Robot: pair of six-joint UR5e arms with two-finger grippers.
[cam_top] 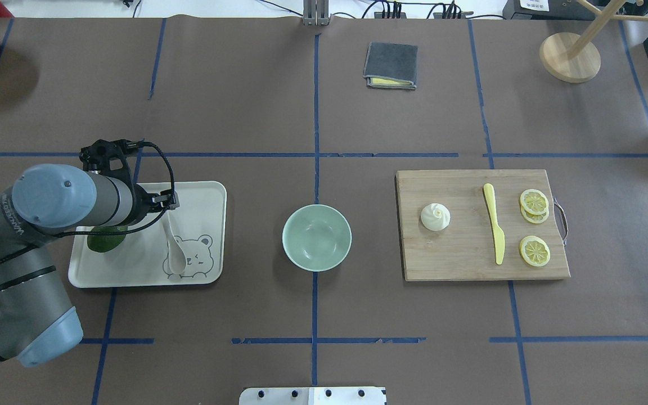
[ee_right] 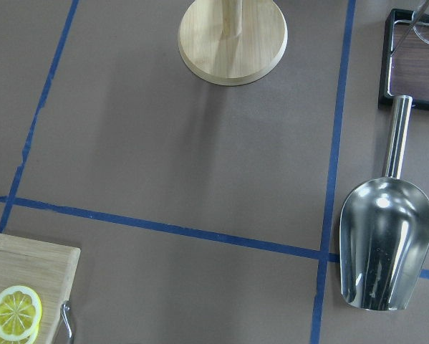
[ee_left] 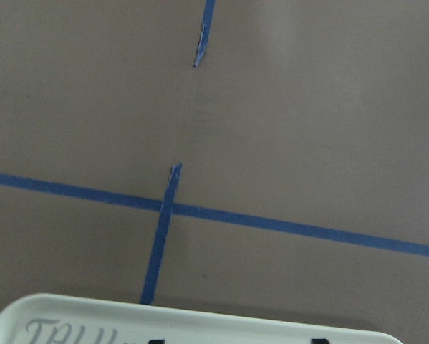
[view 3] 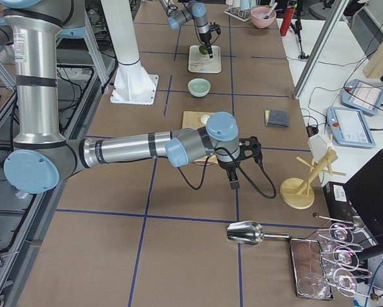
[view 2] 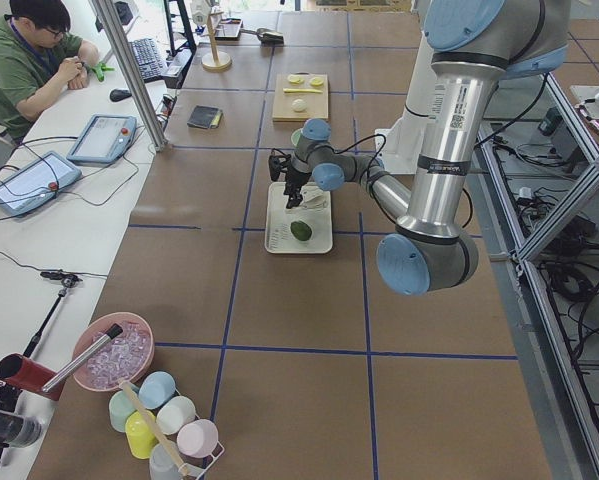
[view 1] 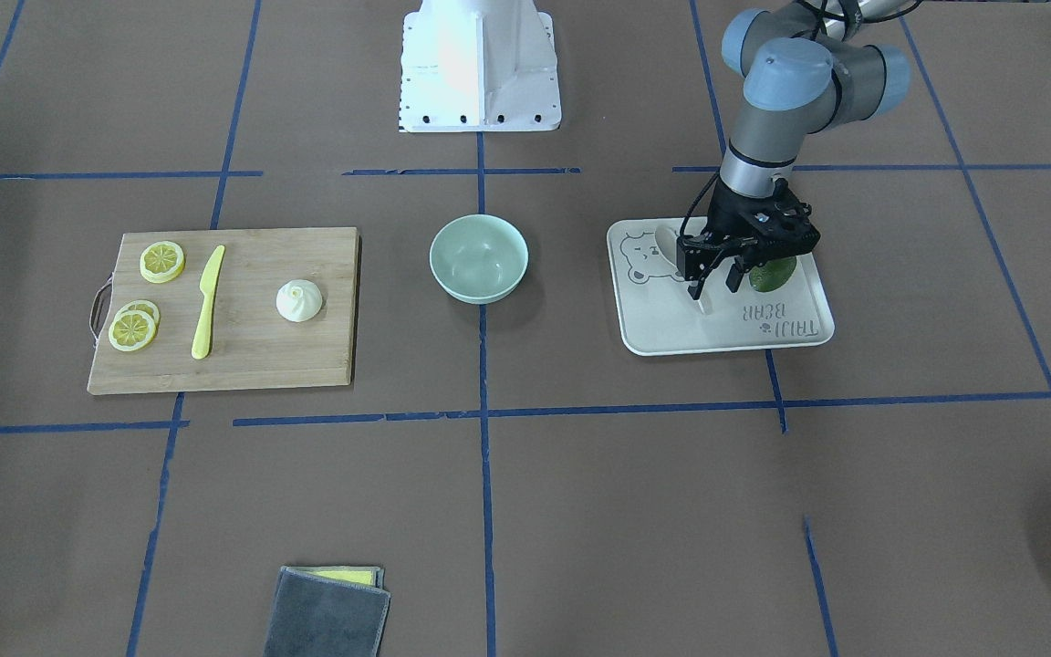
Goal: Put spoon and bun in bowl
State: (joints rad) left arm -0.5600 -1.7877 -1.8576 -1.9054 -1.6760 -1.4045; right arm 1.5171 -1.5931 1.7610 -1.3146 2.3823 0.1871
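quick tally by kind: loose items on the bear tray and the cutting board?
lemon slices: 3
bun: 1
yellow knife: 1
spoon: 1
avocado: 1
Total: 7

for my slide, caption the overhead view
Left gripper over the spoon on the bear tray; bowl empty, bun on cutting board.

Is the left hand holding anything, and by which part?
Nothing held yet, it seems: the left hand stands open over the handle of the off-white soup spoon, which lies on the white bear-printed tray.
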